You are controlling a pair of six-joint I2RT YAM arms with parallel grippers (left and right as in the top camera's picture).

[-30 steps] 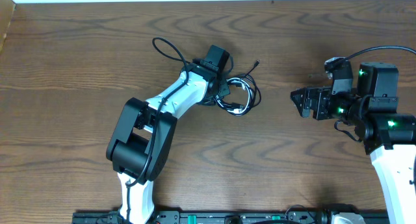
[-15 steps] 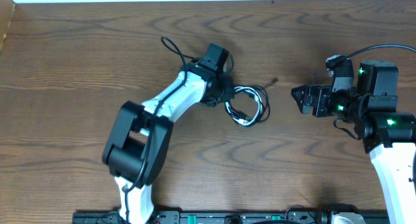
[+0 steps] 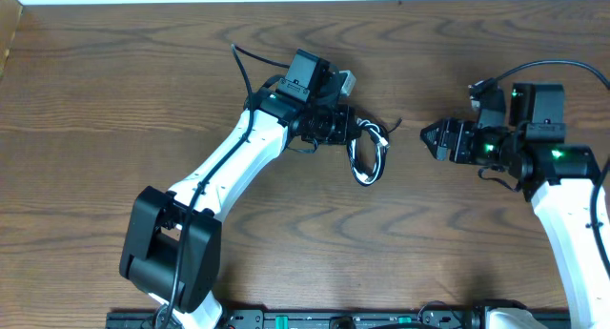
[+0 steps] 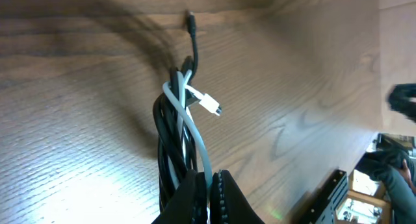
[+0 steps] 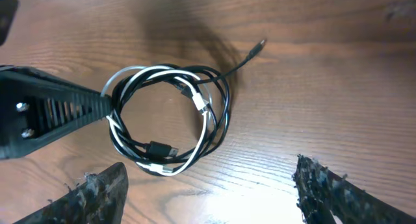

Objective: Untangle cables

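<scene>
Near mid-table, the cables (image 3: 366, 179) form one small coil, black cord (image 5: 225, 107) and white cord (image 5: 207, 120) wound together.

- A free black end leaves the coil toward 1 o'clock and ends in a small plug (image 5: 260, 45). A white plug (image 4: 209, 106) pokes out of the bundle.
- Left gripper (image 3: 345, 131) sits at the coil's 9 o'clock edge. Its jaws are pressed together on the white cord. In the left wrist view the fingers (image 4: 195, 191) cover the lowest stretch of the bundle.
- That view shows the coil edge-on, so single loops cannot be told apart. From overhead the pinch itself is hidden under the gripper body.
- Cannot tell whether the coil's far side touches the table (image 3: 114, 91) or hangs just above it. A soft shadow lies beside it.
- Right gripper (image 3: 426, 136) is at 3 o'clock of the coil, near but apart. Its jaws are spread wide with nothing between them.
- In the right wrist view both its fingers (image 5: 97, 191) run off the bottom edge.
- At the 3 o'clock edge of the left wrist view is a dark blurred shape, too cut off to identify.
</scene>
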